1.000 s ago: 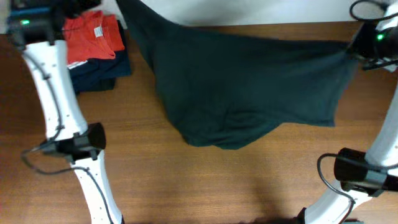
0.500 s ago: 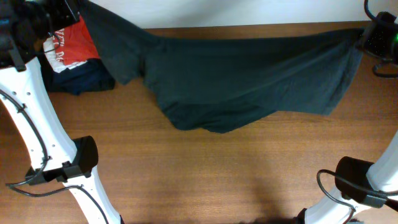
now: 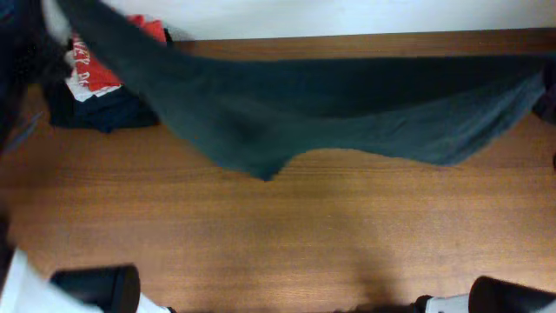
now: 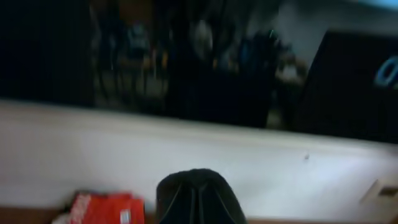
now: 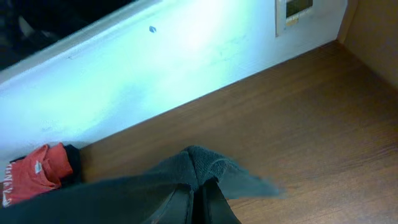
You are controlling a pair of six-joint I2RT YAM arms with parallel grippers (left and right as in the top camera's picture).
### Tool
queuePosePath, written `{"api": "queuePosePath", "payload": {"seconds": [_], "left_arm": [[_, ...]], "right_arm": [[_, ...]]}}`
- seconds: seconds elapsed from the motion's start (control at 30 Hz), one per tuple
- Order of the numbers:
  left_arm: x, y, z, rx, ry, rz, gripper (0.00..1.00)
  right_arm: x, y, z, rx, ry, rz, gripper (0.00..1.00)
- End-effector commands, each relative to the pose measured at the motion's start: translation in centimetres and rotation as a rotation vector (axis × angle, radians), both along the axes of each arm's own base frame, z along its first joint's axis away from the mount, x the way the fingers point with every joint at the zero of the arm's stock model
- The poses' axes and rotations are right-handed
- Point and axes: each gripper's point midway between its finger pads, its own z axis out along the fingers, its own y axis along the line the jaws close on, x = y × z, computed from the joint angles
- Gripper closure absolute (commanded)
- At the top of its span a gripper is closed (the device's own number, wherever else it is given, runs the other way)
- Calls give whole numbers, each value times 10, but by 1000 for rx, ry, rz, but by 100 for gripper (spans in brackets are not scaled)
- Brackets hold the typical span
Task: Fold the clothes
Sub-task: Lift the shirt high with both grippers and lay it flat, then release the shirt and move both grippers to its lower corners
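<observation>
The black T-shirt (image 3: 347, 104) hangs stretched in the air across the far half of the table, from the top left corner to the right edge, its lower edge sagging to a point near the middle. No lettering shows on it. In the left wrist view my left gripper (image 4: 198, 211) is shut, with a bunch of the T-shirt (image 4: 196, 183) over its tips. In the right wrist view my right gripper (image 5: 198, 194) is shut on a hemmed corner of the T-shirt (image 5: 208, 165), held above the wood. In the overhead view both grippers are blurred at the frame edges.
A folded red-orange T-shirt (image 3: 95, 69) lies on dark navy folded garments (image 3: 95, 113) at the back left, partly under the raised cloth; the red one also shows in the left wrist view (image 4: 102, 208). A white wall (image 5: 155, 68) borders the table's (image 3: 304, 235) far edge. Arm bases (image 3: 95, 287) stand at the front.
Both arms have pulled apart and up. The T-shirt has gone from a deep sag in the air to a long taut band, and its left end now passes over the red pile.
</observation>
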Motion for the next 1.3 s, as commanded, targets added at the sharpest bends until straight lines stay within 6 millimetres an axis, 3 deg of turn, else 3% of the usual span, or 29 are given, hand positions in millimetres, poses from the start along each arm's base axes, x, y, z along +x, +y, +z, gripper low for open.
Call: {"api": "queuePosePath", "payload": {"seconds": [0.0,0.1,0.17,0.23,0.33,0.4,0.43,0.5,0.53,0.6,0.67,0.73,0.77,0.8,0.9,0.93,0.97,1.0,1.03,1.13,1.27], "left_arm": [[-42,5,30,36,-121,39,100],[-58,10,41,35,-167,73,100],[-55,10,38,34,-152,73,99],[-35,11,27,34,-102,73,100],[27,16,-9,35,35,91,100],[75,19,-46,37,148,93,99],[111,20,-79,47,236,91,100],[154,21,-123,72,339,83,100],[187,22,-162,95,417,76,99],[227,23,-213,101,508,68,99],[272,24,-282,100,612,61,99],[308,23,-338,102,660,55,99],[320,22,-355,102,667,54,99],[342,18,-390,105,675,45,99],[364,7,-416,110,647,31,99],[369,4,-421,112,638,26,99],[376,-2,-429,114,626,19,74],[378,-6,-435,115,630,14,16],[378,-8,-440,117,637,10,1],[376,-13,-440,120,646,2,1],[361,-14,-386,118,598,3,1]], "right_arm": [[-22,-3,13,-22,-48,-53,96],[-33,-11,18,-39,-66,-123,96],[-36,-17,18,-35,-68,-165,96],[-30,-20,16,-30,-60,-175,96],[-3,-28,1,-2,0,-182,96],[23,-35,-15,9,56,-182,96],[41,-41,-26,15,90,-182,96],[72,-50,-47,25,142,-181,96],[94,-56,-62,28,177,-179,96],[122,-64,-85,38,223,-178,96],[162,-75,-122,50,284,-177,96],[194,-84,-152,56,316,-175,96],[209,-88,-168,60,329,-174,96],[227,-92,-186,66,337,-169,96],[249,-98,-208,67,342,-169,94],[253,-100,-213,67,344,-169,84],[258,-101,-223,70,358,-169,28],[259,-101,-227,71,366,-169,1],[258,-101,-230,73,380,-170,1],[250,-100,-233,79,409,-171,1],[228,-94,-223,87,449,-171,1]]}}
